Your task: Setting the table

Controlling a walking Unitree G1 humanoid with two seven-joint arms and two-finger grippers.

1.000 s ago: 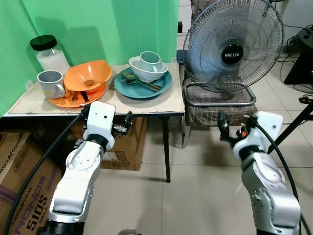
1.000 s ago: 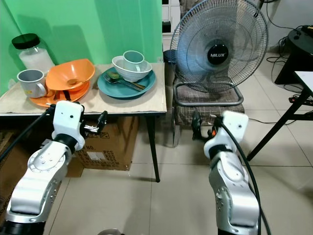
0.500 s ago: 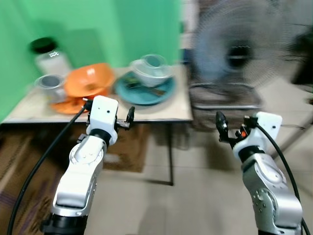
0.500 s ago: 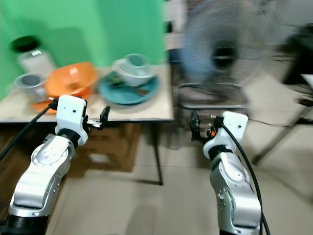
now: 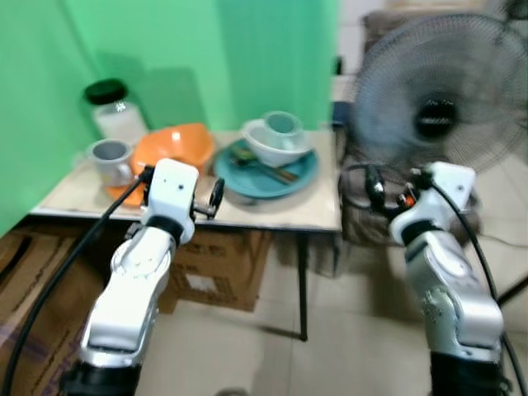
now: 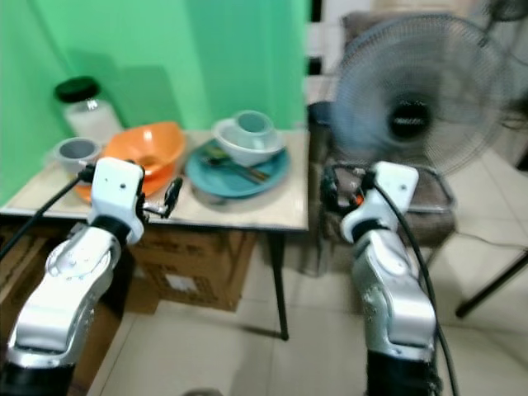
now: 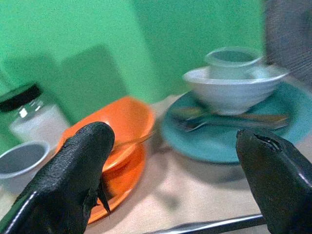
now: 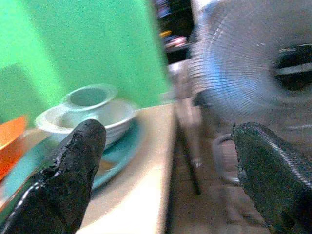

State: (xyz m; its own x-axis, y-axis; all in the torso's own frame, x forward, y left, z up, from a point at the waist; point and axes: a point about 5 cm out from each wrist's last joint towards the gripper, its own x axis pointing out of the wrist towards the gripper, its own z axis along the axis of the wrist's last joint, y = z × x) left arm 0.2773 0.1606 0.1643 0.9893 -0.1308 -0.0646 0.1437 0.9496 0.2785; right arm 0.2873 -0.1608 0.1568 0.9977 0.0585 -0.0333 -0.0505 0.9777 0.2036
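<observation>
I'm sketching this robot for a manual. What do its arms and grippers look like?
Both arms are silver, built of rounded segments, each ending in a white boxy wrist block. A black cable runs along each arm. The left gripper and right gripper each have two long black fingers with a rough, matte surface. Small red-orange parts sit by the right wrist.

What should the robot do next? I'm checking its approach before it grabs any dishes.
Probably keep closing in on the table before reaching: the open left gripper and the open right gripper hang at the table's near edge, short of the teal plate and orange bowl.
</observation>
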